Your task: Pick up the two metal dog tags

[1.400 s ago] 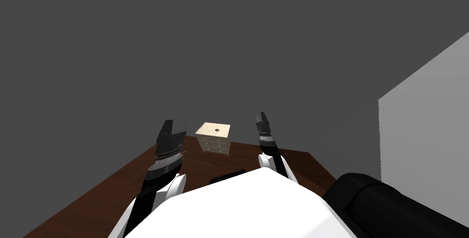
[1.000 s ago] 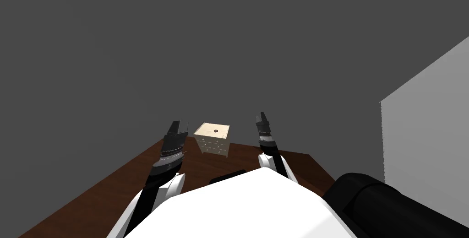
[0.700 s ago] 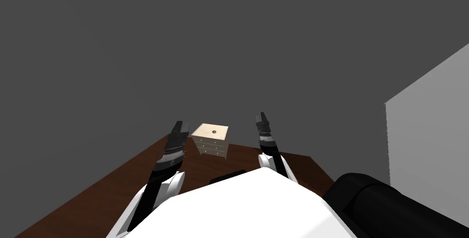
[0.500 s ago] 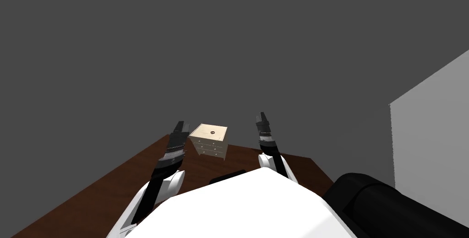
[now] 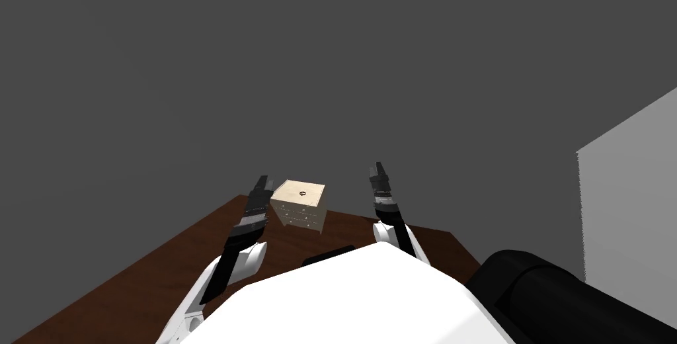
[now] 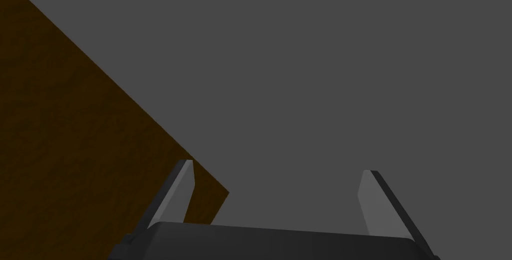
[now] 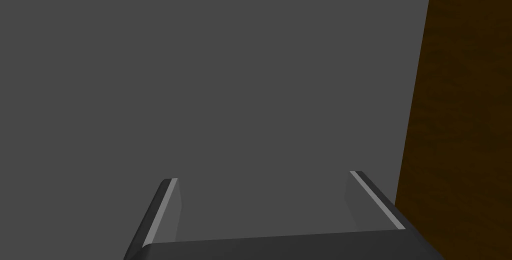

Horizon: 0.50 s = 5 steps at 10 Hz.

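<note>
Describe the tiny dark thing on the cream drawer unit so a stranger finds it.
From the dark brown table top, look to its far edge, where a small cream chest of drawers stands between the left end effector and the right end effector. A tiny dark round item lies on its top, the only dark mark on that pale surface.
</note>
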Motion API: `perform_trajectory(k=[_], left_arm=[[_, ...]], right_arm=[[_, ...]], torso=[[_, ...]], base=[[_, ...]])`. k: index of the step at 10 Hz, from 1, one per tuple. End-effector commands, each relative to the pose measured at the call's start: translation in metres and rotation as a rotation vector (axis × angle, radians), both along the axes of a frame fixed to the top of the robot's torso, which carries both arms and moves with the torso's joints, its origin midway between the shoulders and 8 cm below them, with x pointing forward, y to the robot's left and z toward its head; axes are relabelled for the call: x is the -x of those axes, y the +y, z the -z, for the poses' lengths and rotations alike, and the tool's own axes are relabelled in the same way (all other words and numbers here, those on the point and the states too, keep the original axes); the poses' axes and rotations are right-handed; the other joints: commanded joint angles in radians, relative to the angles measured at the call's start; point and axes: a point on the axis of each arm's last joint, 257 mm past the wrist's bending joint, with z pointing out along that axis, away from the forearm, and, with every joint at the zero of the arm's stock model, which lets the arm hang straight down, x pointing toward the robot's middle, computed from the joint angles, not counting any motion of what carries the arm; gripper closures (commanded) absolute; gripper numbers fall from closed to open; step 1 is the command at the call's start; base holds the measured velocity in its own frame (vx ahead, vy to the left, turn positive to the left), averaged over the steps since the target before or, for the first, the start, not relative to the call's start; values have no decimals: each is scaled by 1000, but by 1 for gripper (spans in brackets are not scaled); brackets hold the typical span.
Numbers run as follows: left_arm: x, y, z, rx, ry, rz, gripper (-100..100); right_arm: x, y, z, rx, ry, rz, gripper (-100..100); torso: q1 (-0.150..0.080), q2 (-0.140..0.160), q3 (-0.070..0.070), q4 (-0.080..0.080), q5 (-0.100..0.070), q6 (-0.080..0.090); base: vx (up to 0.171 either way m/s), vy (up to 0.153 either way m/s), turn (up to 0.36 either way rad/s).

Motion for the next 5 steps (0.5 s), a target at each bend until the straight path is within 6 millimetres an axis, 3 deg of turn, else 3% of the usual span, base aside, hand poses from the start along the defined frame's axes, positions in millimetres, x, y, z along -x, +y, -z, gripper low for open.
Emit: perform_trajectory(k=[1, 5], left_arm=[[-11, 9, 13, 11, 32, -15, -100], [-29, 26, 46, 37, 109, -43, -100]], right_arm=[[0, 0, 0, 0, 0, 0, 0], [0, 0, 0, 0, 0, 0, 0]], torso=[[0, 0, 0, 0, 0, 0], [-4, -1, 0, 0, -1, 0]], base=[[55, -131, 25], [49, -121, 21]])
